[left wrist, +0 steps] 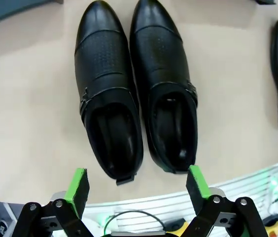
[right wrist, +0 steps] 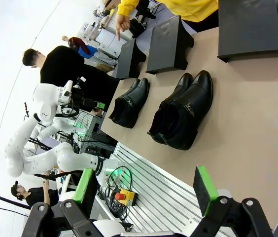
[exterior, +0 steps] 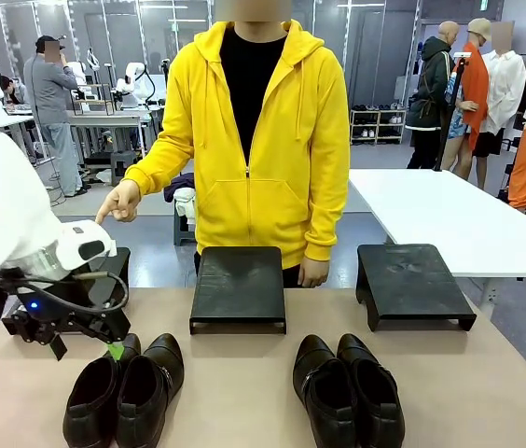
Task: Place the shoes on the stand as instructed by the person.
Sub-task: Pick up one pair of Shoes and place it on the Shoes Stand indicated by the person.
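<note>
Now | left tool (left wrist: 136,174) spread above shoe pair (left wrist: 104,64) | right tool (right wrist: 146,173) spread | person's hand (exterior: 121,201) pointing

Work surface: a tan table (exterior: 244,392), flat and matte, spanning the foreground. At far right, a white table (exterior: 449,219) stands on the grey floor (exterior: 146,233). Background right: a low rack (exterior: 377,126) holding footwear. Background left: a person in grey (exterior: 51,103) standing beside workbenches (exterior: 104,119). In the right wrist view, a ribbed metal plate (right wrist: 168,197) runs along the tan table's edge, carrying black cables and a yellow box with a red button (right wrist: 123,196).
</note>
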`<state>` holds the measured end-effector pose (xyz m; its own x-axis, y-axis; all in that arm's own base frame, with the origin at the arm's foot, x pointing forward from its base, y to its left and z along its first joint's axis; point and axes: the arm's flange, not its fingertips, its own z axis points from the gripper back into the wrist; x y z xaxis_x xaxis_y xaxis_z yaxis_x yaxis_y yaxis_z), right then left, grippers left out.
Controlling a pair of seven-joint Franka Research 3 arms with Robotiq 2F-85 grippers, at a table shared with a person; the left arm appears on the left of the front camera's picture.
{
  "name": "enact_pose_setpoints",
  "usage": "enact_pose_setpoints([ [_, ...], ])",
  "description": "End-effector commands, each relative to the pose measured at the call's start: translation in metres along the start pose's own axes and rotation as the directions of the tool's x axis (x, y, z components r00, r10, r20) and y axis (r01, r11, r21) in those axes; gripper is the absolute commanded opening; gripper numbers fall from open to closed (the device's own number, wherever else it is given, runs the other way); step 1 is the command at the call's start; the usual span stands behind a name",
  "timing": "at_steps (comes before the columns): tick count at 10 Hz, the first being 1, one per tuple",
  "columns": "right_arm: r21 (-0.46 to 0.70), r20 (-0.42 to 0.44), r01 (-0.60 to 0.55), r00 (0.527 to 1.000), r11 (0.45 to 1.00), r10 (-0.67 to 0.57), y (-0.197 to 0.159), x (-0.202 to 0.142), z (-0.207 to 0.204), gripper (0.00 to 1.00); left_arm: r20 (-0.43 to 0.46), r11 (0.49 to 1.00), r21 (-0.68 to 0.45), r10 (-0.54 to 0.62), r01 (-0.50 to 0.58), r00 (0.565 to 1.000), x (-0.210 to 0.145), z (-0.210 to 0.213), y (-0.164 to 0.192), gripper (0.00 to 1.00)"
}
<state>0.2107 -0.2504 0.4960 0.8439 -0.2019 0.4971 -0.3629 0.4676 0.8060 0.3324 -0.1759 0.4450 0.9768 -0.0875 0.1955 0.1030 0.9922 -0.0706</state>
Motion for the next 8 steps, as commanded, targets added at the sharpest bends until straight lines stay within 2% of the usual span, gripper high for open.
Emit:
enact_pose_setpoints([
  [1,0.000,0.002,-0.001,1.000,1.000,0.001,0.000,0.000,0.000,1.00,0.026,0.998,0.050,0.035,-0.036,0.999,-0.004,-0.029,-0.004,1.00],
  [8,0.000,0.002,-0.001,1.000,1.000,0.001,0.000,0.000,0.000,1.00,-0.029,0.996,0.067,0.053,-0.051,0.998,-0.009,-0.093,-0.008,1.00],
])
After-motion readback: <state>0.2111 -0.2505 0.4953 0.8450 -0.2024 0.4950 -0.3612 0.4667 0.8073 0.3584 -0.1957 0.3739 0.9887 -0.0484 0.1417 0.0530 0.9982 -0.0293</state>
